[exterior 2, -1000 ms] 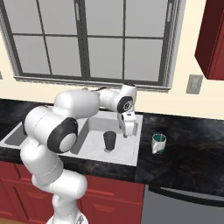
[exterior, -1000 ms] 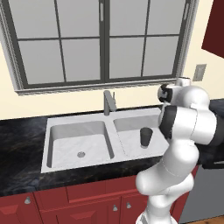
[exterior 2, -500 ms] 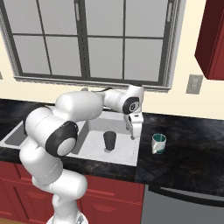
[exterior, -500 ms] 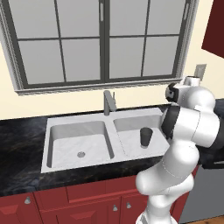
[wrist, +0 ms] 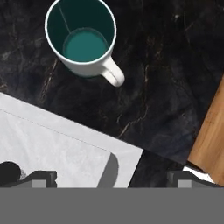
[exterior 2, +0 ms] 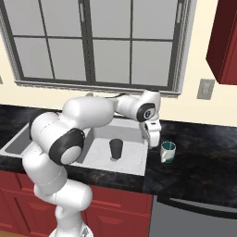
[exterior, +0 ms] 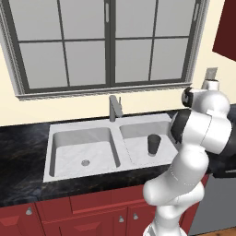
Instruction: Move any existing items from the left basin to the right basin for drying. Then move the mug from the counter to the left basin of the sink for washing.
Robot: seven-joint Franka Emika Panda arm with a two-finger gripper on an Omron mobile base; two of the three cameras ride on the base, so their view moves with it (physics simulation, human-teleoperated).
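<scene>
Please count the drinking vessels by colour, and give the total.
Dark grey: 1, the tumbler standing in the right basin.
White with green inside: 1, the mug on the counter.
Total: 2.

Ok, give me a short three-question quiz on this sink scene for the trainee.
1. True or false: the dark tumbler stands upright in the right basin.
2. The mug sits on: A) the counter B) the sink rim C) the left basin.
3. Fill in: the mug's inside is ___.

Key: 1 true. 2 A. 3 teal-green.
</scene>
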